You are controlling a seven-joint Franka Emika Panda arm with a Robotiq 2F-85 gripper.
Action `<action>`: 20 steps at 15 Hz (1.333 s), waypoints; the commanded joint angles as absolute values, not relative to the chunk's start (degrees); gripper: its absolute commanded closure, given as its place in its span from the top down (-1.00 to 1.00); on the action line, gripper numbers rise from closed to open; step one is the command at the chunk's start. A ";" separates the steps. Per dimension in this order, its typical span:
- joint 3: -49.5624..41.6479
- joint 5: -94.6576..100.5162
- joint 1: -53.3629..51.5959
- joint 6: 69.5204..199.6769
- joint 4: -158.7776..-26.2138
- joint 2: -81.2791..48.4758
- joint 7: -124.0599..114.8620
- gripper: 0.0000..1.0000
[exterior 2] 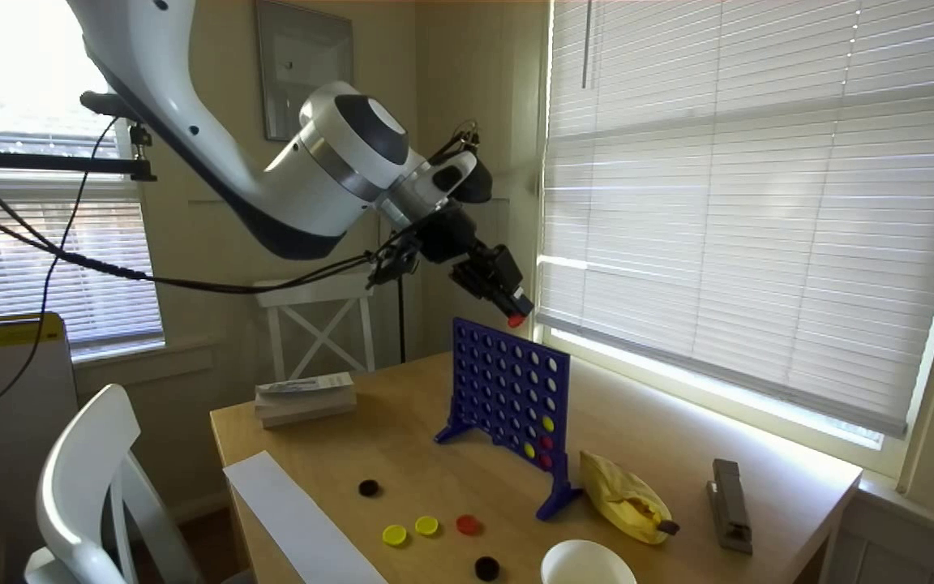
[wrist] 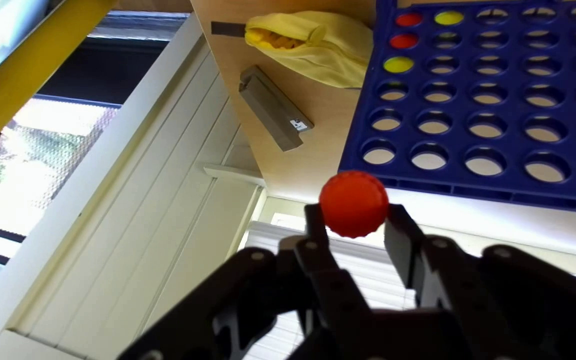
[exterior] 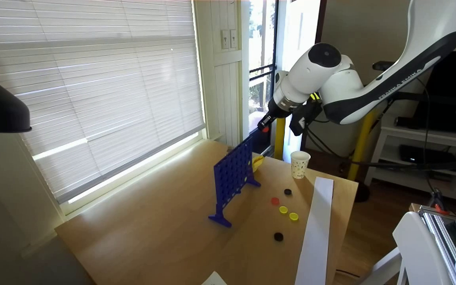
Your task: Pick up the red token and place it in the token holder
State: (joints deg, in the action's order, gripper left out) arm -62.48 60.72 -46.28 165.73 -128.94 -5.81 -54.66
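My gripper [wrist: 354, 207] is shut on a red token [wrist: 354, 202], pinched by its rim between the two fingertips. In both exterior views the gripper [exterior: 263, 123] [exterior 2: 520, 310] holds the token [exterior: 265, 130] [exterior 2: 516, 321] in the air. The token holder [exterior: 232, 171] is a blue upright grid on the table, also seen in the other views [exterior 2: 509, 381] [wrist: 462, 107]. The token appears above the holder's top edge, near its end column in the wrist view, and apart from it. Several red and yellow discs sit in the holder's low holes at one end. Another red disc [exterior 2: 469, 525] lies on the table.
Two yellow discs [exterior 2: 426, 526] and two black discs [exterior 2: 368, 487] lie on the table near a white strip [exterior: 319, 229]. A paper cup [exterior: 300, 164], a banana-shaped pouch [exterior 2: 625, 496] and a stapler [exterior 2: 729, 503] stand near the holder. Books [exterior 2: 305, 401] lie at an edge.
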 commanded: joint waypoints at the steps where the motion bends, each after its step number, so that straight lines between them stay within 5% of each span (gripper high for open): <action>1: -62.48 60.78 -46.31 165.71 -128.94 -5.82 -54.69 -0.80; 10: -69.63 77.95 -47.24 193.12 -113.49 -19.84 -77.83 -0.80; 20: -83.30 42.72 -54.52 218.21 -121.63 -45.33 -60.70 -0.80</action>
